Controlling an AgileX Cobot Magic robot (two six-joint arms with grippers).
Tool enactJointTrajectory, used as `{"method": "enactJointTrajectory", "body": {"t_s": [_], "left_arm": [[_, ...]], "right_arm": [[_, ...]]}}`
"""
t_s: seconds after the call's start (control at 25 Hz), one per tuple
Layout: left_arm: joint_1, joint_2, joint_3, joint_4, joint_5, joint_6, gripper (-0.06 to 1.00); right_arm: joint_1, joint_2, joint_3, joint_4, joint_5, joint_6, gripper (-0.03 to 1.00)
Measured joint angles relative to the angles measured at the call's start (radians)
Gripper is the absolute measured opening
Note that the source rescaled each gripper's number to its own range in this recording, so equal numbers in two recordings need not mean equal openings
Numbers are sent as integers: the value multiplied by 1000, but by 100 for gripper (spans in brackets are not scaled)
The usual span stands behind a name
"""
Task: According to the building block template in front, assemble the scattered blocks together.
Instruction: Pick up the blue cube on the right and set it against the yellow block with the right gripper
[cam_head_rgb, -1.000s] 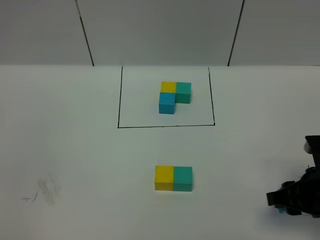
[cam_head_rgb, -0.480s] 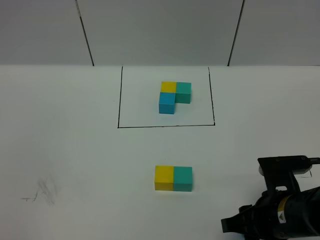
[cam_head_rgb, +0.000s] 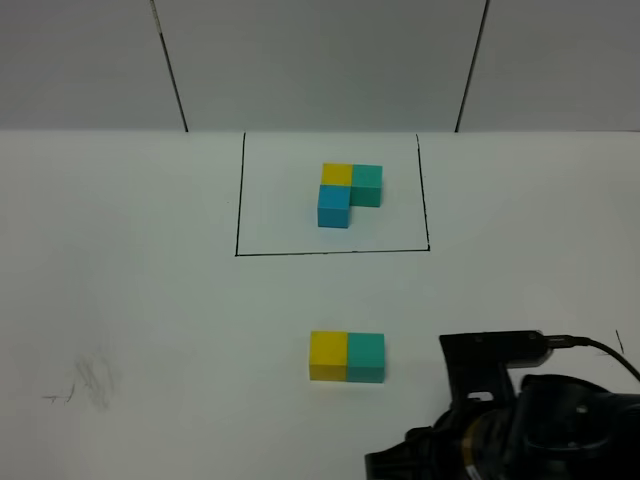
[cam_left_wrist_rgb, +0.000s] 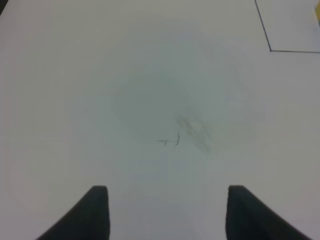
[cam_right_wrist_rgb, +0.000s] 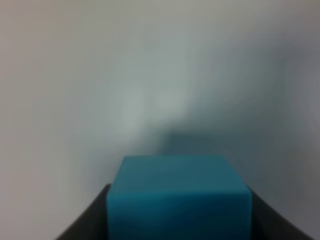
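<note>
The building block template (cam_head_rgb: 345, 193) is an L of small yellow, teal-green and sky-blue cubes inside a thin black rectangle (cam_head_rgb: 238, 200) at the table's back. Of the scattered blocks, the yellow cube (cam_head_rgb: 328, 356) and the teal-green cube (cam_head_rgb: 366, 357) sit side by side, touching, in front of the template. My right gripper (cam_right_wrist_rgb: 177, 210) is shut on the sky-blue cube (cam_right_wrist_rgb: 177, 192). In the exterior high view my right arm (cam_head_rgb: 520, 420) hides that cube, low and right of the teal-green cube. My left gripper (cam_left_wrist_rgb: 166, 212) is open and empty over bare table.
Faint pencil scuffs (cam_head_rgb: 85, 385) mark the white table at the front left; they also show in the left wrist view (cam_left_wrist_rgb: 187, 132). A corner of the black rectangle (cam_left_wrist_rgb: 270, 50) shows in the left wrist view. A grey panelled wall stands behind the table.
My right arm has moved left along the table's front, from the far right edge to just right of and in front of the teal-green cube. The blocks on the table have not moved.
</note>
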Motion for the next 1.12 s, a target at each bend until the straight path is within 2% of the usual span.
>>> {"method": "enactJointTrajectory", "body": {"t_s": [0.24, 0.32, 0.72, 0.92, 1.12], "left_arm": [[0, 0, 0, 0, 0, 0, 15], [0, 0, 0, 0, 0, 0, 15], [0, 0, 0, 0, 0, 0, 15], [0, 0, 0, 0, 0, 0, 15], [0, 0, 0, 0, 0, 0, 15]], "right_arm": [[16, 162, -240, 103, 175, 2, 22], [17, 202, -302, 117, 198, -13, 22], [17, 393, -527, 196, 213, -120, 22], [17, 442, -553, 224, 197, -143, 22], [17, 476, -554, 225, 147, -115, 22]]}}
